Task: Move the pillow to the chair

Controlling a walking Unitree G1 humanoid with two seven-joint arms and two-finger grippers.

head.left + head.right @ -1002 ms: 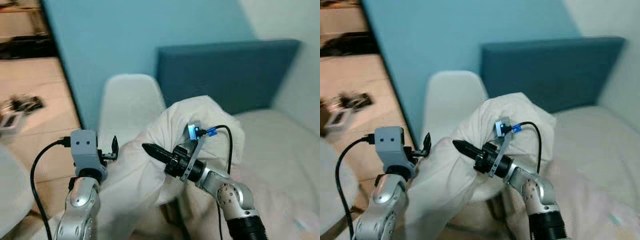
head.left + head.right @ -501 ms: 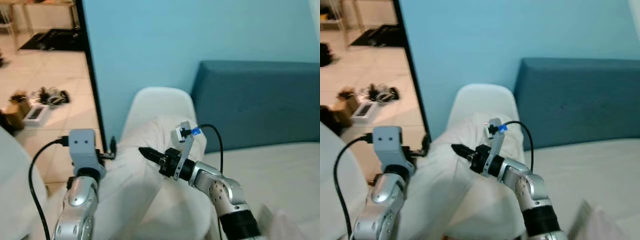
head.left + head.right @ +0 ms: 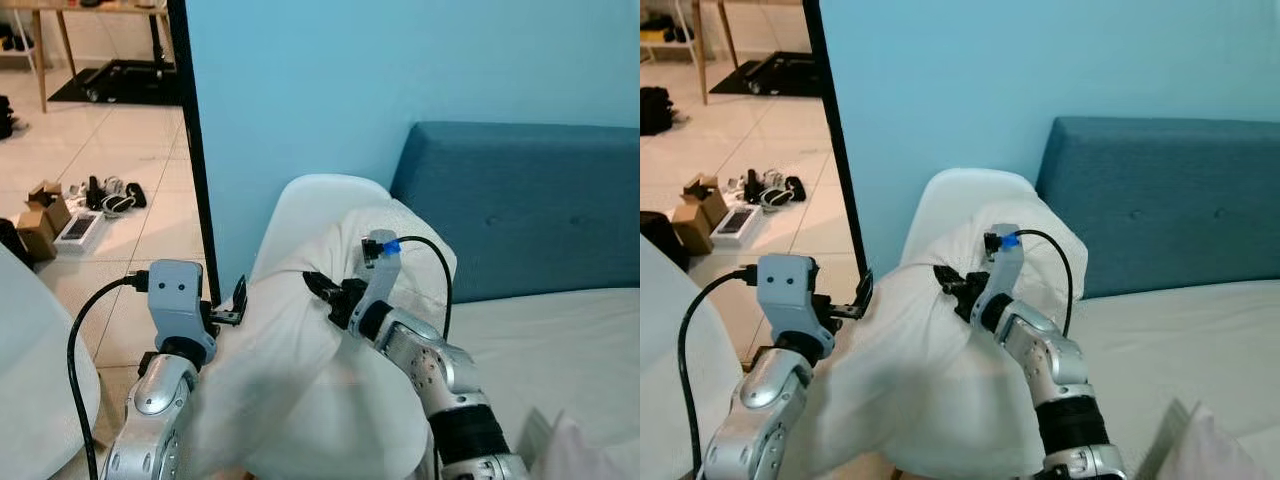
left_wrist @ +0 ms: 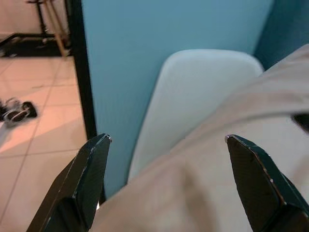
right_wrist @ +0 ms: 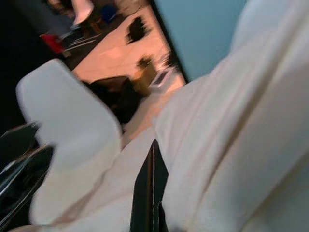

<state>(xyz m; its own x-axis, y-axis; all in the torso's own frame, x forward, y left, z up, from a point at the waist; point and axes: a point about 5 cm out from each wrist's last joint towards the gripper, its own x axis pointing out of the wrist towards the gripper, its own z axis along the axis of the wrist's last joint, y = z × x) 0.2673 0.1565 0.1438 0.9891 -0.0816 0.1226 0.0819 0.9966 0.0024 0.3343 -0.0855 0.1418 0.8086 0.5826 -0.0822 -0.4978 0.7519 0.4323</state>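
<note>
While pressed between both arms, white pillow (image 3: 300, 390) held up just in front of white chair (image 3: 300, 205). Left gripper (image 4: 166, 145) spread wide, pillow bulging into its gap. Right gripper (image 3: 322, 288) closed tight, tips pushed against pillow's upper fold.

The pillow (image 3: 300, 370) is held up between the left tool (image 3: 236, 303) and the right tool (image 3: 322, 288), in front of the chair (image 3: 320, 210). The bed (image 3: 560, 350) is found to the right, the wall (image 3: 330, 90) behind the chair
</note>
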